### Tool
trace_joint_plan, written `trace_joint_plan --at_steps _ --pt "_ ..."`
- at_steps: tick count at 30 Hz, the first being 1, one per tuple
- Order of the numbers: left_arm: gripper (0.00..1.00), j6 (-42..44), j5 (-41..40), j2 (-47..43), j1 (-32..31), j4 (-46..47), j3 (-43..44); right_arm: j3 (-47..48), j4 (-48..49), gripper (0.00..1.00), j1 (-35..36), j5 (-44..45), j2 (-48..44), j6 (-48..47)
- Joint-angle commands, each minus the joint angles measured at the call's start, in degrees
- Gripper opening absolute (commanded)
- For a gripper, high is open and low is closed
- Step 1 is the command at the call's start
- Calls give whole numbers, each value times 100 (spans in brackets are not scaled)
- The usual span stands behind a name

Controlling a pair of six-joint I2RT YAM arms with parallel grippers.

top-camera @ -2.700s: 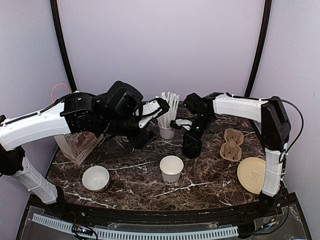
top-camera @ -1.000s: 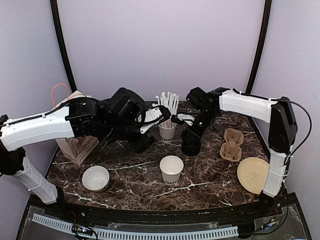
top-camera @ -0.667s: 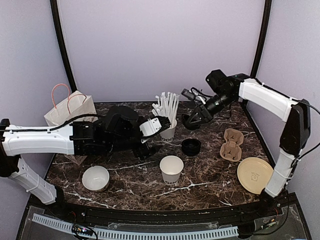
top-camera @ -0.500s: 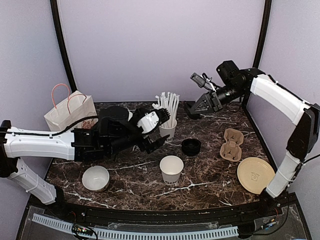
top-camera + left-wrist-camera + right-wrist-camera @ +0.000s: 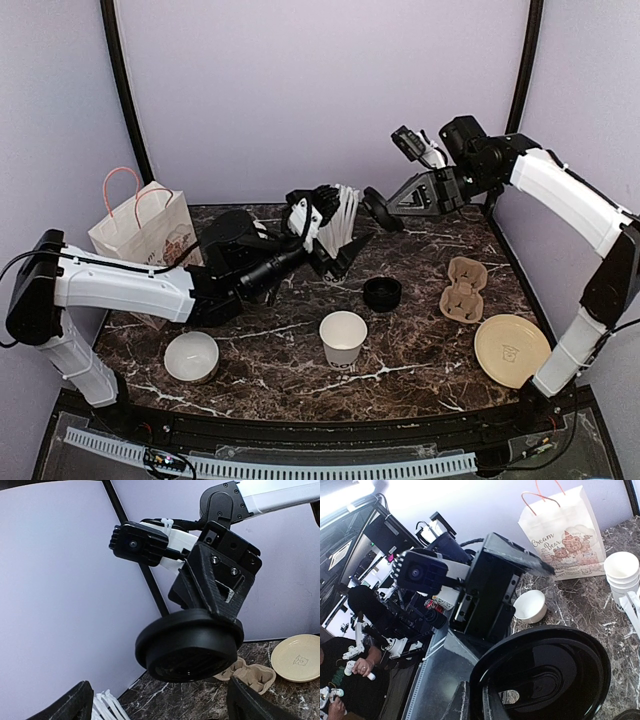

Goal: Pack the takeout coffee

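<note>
Your right pincer (image 5: 393, 204) is raised high over the back of the counter (image 5: 260, 370), and it is clamped on the rim of a black lid (image 5: 187, 647). The lid hangs tilted in the air and touches nothing else. Your left pincer (image 5: 160, 702) points up at this lid from near, with the jaws wide apart and nothing between them, just beside the white straws (image 5: 112, 707).

The one coffee cup (image 5: 343, 337) that I can find stands upright near the front middle of the counter, with no lid on it. A second black lid (image 5: 382, 293) lies flat on the counter a little behind the cup, apart from it. A second such cup I cannot pick out with certainty.

I judge the cup to be light, with a thin paper wall, so it will dent under a hard squeeze and will tip easily. Take it from the sides at the upper wall, just under the rolled rim, where it should be stiffest. Whether there is liquid inside I cannot tell, so keep it upright. The lid looks stiff, light and smooth, and a hold on its edge alone may let it turn, so grasp it on the rim opposite.

On the paper bag (image 5: 565, 530) you can read "Cream" and "Bear", with small bear drawings. The cup has dark letters low on its side, too small to read. The beige plate (image 5: 511, 350) carries a little bear face.
</note>
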Motion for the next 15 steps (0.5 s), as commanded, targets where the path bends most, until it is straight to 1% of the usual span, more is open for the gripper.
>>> trace_joint_plan --at_steps 1,5,15 --pt "93 -239 310 300 -7 1208 101 -96 278 5 -16 -445 -190 224" --pt "90 -293 568 561 -7 1322 296 -126 349 5 -33 -477 -204 301" --pt "89 -419 768 859 -5 1373 526 -189 511 5 -77 -557 -233 463"
